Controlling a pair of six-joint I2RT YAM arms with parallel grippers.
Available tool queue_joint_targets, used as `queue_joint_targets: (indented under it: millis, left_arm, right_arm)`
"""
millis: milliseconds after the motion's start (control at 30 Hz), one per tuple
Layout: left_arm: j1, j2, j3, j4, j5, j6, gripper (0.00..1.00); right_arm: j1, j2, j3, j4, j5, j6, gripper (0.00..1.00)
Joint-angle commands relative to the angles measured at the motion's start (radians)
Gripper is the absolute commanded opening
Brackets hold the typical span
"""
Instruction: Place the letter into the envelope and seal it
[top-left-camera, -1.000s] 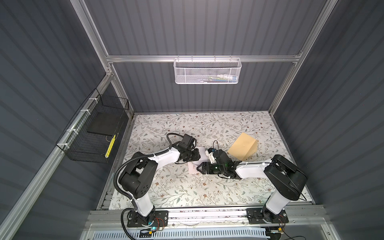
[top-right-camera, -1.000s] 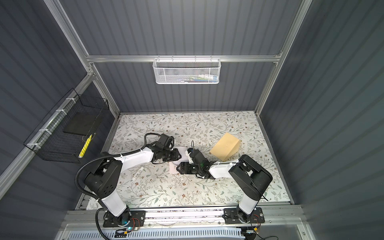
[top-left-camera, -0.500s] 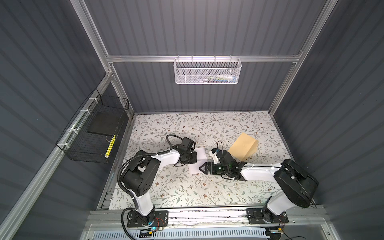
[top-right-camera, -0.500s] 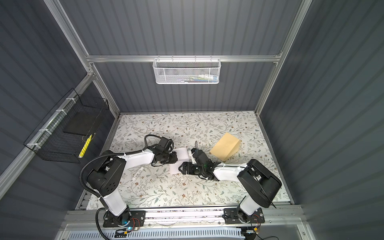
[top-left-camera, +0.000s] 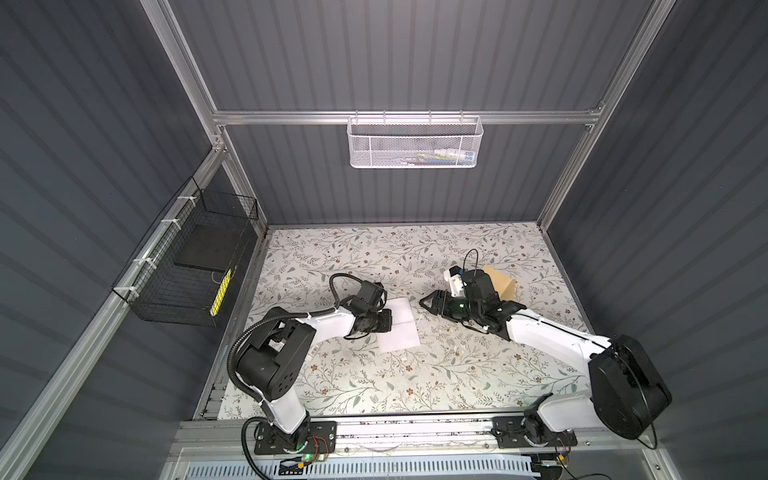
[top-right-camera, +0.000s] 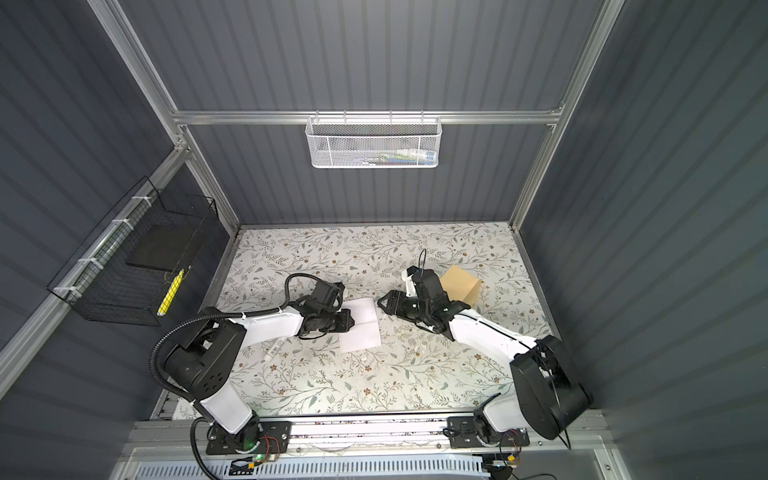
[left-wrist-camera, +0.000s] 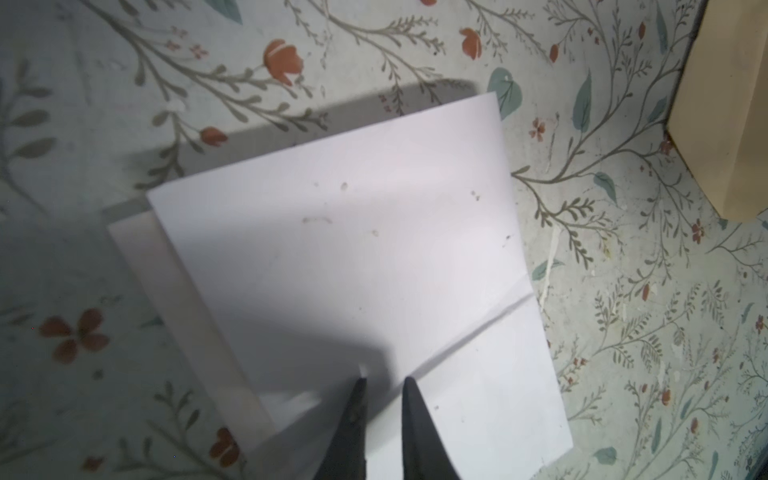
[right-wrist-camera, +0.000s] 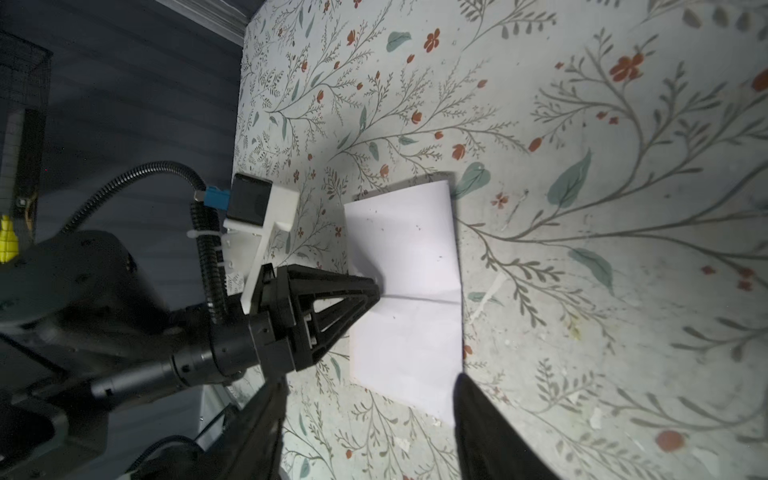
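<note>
The letter (top-left-camera: 401, 328) (top-right-camera: 363, 326) is a white creased sheet lying mid-table. In the left wrist view one half of the letter (left-wrist-camera: 374, 249) is raised and casts a shadow. My left gripper (top-left-camera: 390, 326) (top-right-camera: 352, 324) (left-wrist-camera: 384, 378) is shut on the letter's left edge at the crease. The right wrist view shows the left gripper (right-wrist-camera: 374, 286) pinching there. My right gripper (top-left-camera: 426, 301) (top-right-camera: 382, 303) (right-wrist-camera: 368, 384) stands open just right of the letter (right-wrist-camera: 411, 249), holding nothing. The tan envelope (top-left-camera: 500, 282) (top-right-camera: 461, 282) (left-wrist-camera: 727, 104) lies behind the right wrist.
A small white stick (top-right-camera: 275, 349) lies beside the left arm. Small paper scraps dot the floral mat (top-left-camera: 374, 390). A white mesh basket (top-left-camera: 414, 143) hangs on the back wall. A black wire basket (top-left-camera: 195, 266) hangs on the left wall.
My right gripper has drawn back to the right, off the letter, and its jaws have narrowed. The left gripper has closed on the letter's edge, and more of the sheet now shows.
</note>
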Motion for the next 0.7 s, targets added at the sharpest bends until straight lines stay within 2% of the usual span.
queue_joint_targets:
  millis: [0, 67, 233, 433, 667]
  left_arm:
    - [-0.007, -0.006, -0.027, -0.039, 0.019, 0.043, 0.18]
    - [-0.007, 0.0, -0.022, -0.041, 0.021, 0.048, 0.17]
    - [-0.008, 0.0, -0.021, -0.037, 0.019, 0.05, 0.17]
    - [-0.007, 0.002, -0.023, -0.035, 0.021, 0.048, 0.17]
    - [-0.007, 0.01, -0.015, -0.029, 0.028, 0.037, 0.17]
  right_arm:
    - [0.003, 0.1, 0.065, -0.026, -0.092, -0.027, 0.35]
    - [0.008, 0.158, 0.078, 0.003, -0.108, -0.007, 0.2]
    - [0.034, 0.253, 0.095, 0.051, -0.101, 0.016, 0.08]
    - [0.077, 0.321, 0.085, 0.064, -0.056, 0.037, 0.04]
    - [0.109, 0.309, 0.026, 0.054, 0.025, 0.067, 0.02]
